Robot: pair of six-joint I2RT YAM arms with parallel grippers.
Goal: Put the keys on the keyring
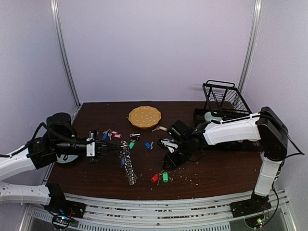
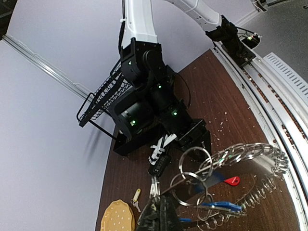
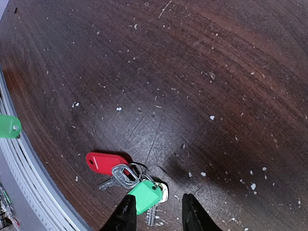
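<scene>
Pickup of a tagged key for the keyring

Low over the tabletop (image 1: 221, 168), close to its near edge, the right fingers (image 3: 126, 215) stand apart around the green-tagged key (image 3: 144, 195). That key lies touching the red-tagged key (image 3: 102, 162), and nothing is gripped yet. The left fingers (image 2: 162, 216) are closed on the keyring (image 1: 127, 161), holding it out over the left-middle of the tabletop; whether its lower end rests on the wood I cannot tell. More loose keys (image 1: 131, 144) lie toward the middle. The step in hand looks like grasping one key, with most of the task still ahead. The next move calls for pinching the green tag alone, lifting it clear of the red one, and bringing its loop to the keyring's wire.
</scene>
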